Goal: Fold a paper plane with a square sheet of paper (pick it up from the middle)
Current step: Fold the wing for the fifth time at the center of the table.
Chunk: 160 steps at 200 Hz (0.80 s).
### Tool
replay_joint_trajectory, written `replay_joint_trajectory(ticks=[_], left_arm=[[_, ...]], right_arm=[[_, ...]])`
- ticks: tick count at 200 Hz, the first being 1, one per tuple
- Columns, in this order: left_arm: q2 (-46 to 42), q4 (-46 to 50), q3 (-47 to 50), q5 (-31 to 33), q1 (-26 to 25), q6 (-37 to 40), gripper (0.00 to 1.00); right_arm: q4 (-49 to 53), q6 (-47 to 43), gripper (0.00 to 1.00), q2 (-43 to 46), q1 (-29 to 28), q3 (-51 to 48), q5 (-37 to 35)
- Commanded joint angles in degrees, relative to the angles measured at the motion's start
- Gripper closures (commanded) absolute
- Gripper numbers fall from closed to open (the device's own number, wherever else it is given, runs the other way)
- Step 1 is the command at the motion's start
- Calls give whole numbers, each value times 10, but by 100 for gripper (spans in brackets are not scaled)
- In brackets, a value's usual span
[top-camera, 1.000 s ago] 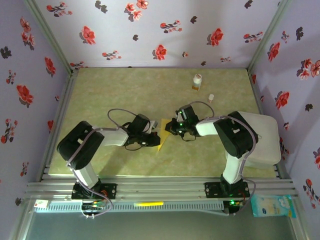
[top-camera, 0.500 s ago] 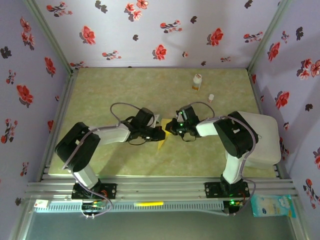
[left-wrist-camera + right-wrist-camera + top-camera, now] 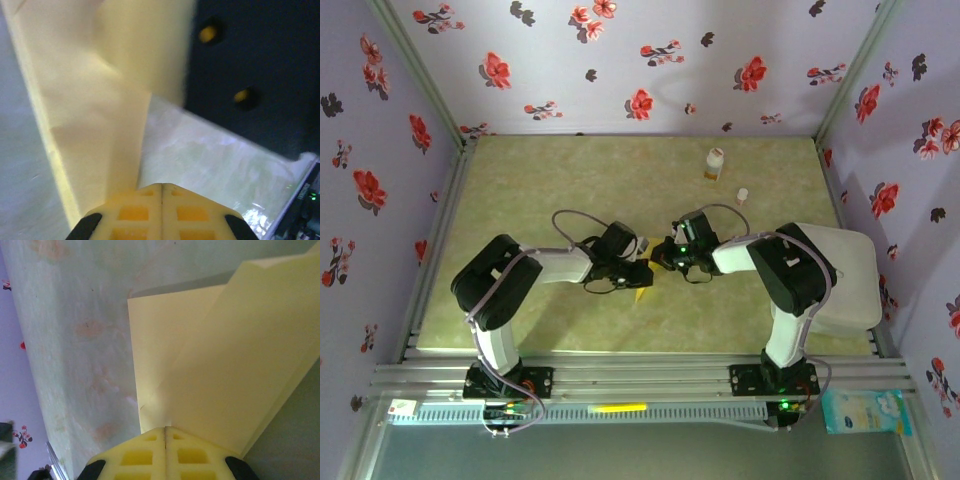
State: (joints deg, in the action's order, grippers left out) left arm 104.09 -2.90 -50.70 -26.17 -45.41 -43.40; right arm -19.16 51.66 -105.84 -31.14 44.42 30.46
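1. Top view. The left arm [image 3: 550,268] and the right arm [image 3: 760,255] reach inward and meet near the middle of the green worktop [image 3: 520,190]. The left jaws and the right jaws stand just beside each other.
2. The square sheet of paper [image 3: 640,293], now folded, shows from above as a small mustard-yellow point. It lies on the near side of the left jaws, and more of it shows between the two grippers.
3. Left wrist view. The left jaws are pressed together, the yellow pads [image 3: 132,212] meeting along a closed seam. The paper [image 3: 90,100] rises from the pad tips as a long creased strip, up and to the left. Its folded edge ends at the left-hand pad rather than at the seam. Whether any layer is nipped cannot be told.
4. A dark housing [image 3: 250,65] with two yellow dots stands to the right of the upper part of the strip, with bare worktop below it.
5. Right wrist view. The right jaws are pressed together and pinch the paper [image 3: 225,365]. A crease slants down to the left, toward the paper's left edge, and the layers fan upward to the right. One square corner overhangs the worktop and casts a shadow.
6. A white-and-orange bottle [image 3: 715,163] stands near the far edge, well apart from the paper.
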Motion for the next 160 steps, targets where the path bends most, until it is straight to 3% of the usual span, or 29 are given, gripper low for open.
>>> replay_joint_trajectory(ticks=[1,83,129,160], left_arm=[[-10,12,46,14,-4,-1,99],[-99,15,129,22,-4,-12,100],[-155,21,113,16,-4,7,100],[-146,17,85,-3,-3,13,100]], right_arm=[[39,-2,96,-34,-1,-19,-39],[58,-12,96,-31,-1,-14,-44],[61,-9,95,-20,-1,-17,-47],[61,-10,95,-17,-1,-19,-47]])
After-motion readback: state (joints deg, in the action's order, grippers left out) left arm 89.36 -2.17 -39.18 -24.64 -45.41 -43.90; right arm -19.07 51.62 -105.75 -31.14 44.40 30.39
